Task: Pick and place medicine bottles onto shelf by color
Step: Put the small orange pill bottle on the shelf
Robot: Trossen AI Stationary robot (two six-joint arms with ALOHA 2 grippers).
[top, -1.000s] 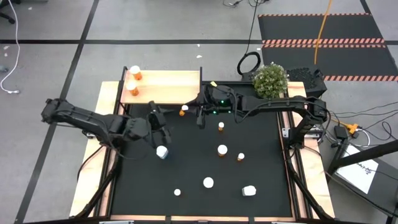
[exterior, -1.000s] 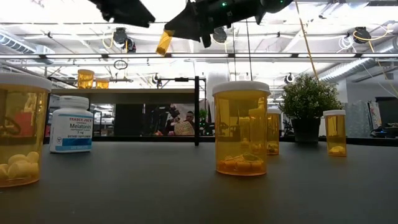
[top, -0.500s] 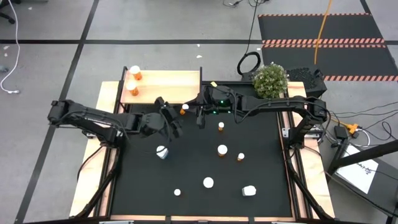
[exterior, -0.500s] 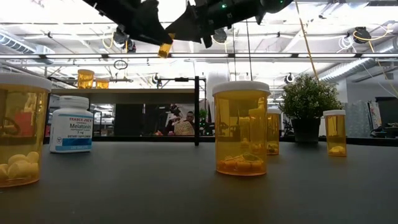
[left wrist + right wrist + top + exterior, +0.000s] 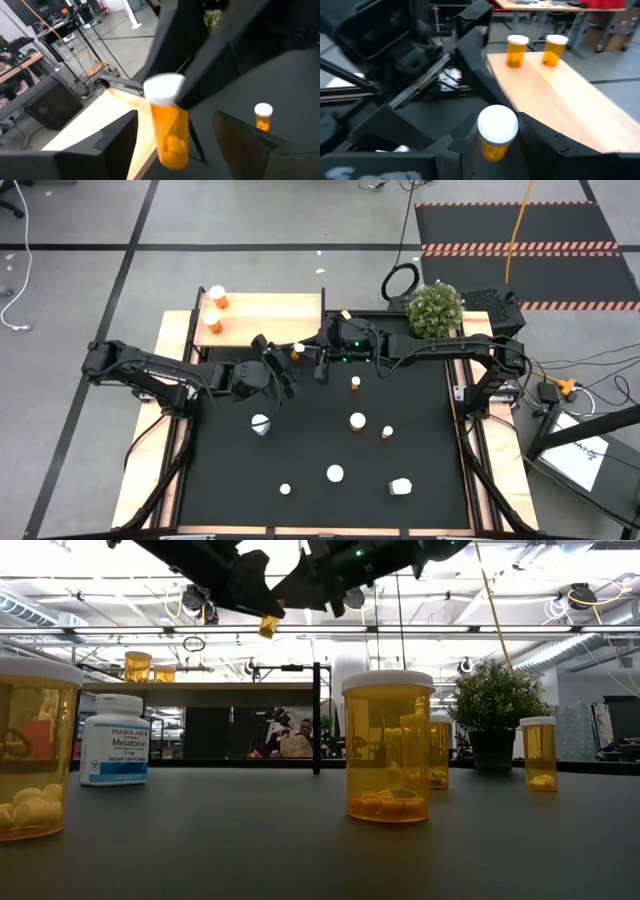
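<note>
Mid-air handover, seen from the desk point(image 5: 420, 430) side.

Left claw point(image 5: 280, 368): fingers spread wide, one on each side of the orange bottle point(image 5: 170, 135), apparently touching neither side.

Orange bottle: white cap, tilted, between the two claws and clear of the desk. The shelf point(image 5: 265, 315) lies just beyond the left claw.

Right claw point(image 5: 308, 353): closed on the bottle near its cap.

Risk: if the right claw releases before the left has pinched, the bottle likely drops and rolls. A skewed pinch could knock it loose.
</note>
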